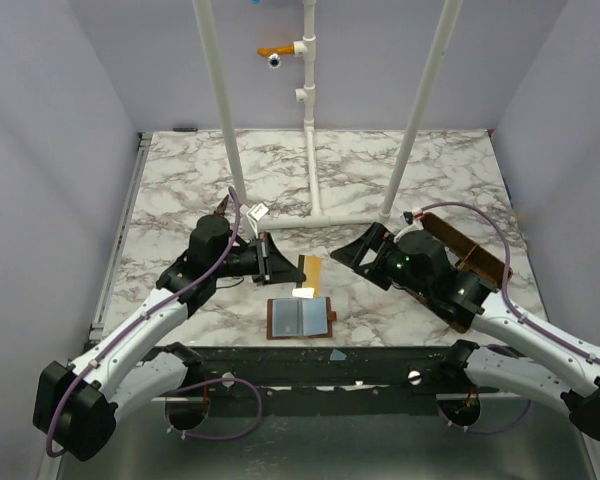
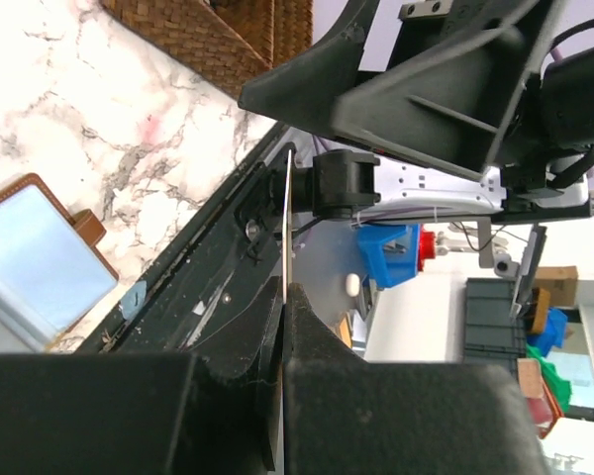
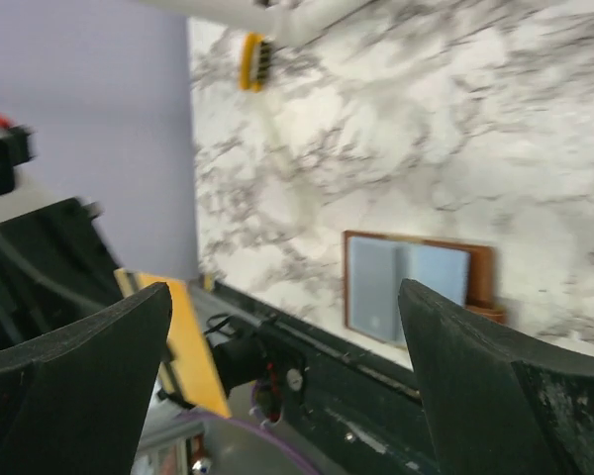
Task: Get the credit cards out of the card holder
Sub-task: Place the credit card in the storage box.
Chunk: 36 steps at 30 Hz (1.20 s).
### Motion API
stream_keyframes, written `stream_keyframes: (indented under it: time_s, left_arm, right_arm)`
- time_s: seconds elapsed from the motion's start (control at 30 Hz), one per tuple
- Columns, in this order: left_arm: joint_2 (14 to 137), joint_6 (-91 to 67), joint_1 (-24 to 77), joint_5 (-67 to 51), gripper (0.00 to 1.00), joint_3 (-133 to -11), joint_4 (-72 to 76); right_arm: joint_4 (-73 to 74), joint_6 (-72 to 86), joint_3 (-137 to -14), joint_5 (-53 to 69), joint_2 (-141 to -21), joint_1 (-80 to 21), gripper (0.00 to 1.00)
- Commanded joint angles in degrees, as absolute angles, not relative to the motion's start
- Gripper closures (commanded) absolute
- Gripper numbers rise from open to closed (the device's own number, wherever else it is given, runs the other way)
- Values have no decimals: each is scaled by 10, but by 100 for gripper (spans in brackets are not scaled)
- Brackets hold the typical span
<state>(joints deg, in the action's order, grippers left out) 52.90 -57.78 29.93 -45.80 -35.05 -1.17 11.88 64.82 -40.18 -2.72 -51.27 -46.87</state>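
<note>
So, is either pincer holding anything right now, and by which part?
The left pincer grips the thin yellowish rectangular card by one long side; the right pincer is open, holding nothing.

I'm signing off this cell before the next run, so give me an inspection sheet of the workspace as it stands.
Surface: marble table top, no spills seen.
Job's things: card holder lies open and flat near the front edge; yellowish credit card held off the table; whether the pockets hold more cannot be told.
Clutter: woven basket behind the right arm; small yellow object near the frame, too blurred to name.
Grippers: left gripper, jaws shut on the credit card; right gripper, jaws wide open, holding nothing.
Cables: purple cables run along both arms, clear of the card holder.
Surroundings: white pipe frame, lilac walls.
</note>
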Motion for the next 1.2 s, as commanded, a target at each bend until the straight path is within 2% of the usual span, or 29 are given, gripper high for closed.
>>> stream_keyframes:
  time_s: [0.0, 0.33, 0.67, 0.83, 1.0, 1.17]
  left_arm:
    - [552, -532, 314, -412, 100, -394, -70]
    - [653, -491, 374, -364, 100, -499, -125]
    - [795, -479, 398, -371, 100, -657, -193]
    - [873, -498, 404, -386, 100, -753, -213]
    - [927, -510, 408, -379, 100, -821, -233]
    - [974, -501, 415, -385, 100, -881, -253]
  right_arm:
    - [259, 648, -425, -167, -502, -467, 0]
    - [368, 690, -413, -297, -437, -467, 0]
    - [461, 712, -443, -382, -474, -449, 0]
    - [478, 647, -500, -338, -526, -372, 0]
    - [497, 587, -535, -250, -549, -244, 0]
    - [532, 560, -564, -248, -552, -183, 0]
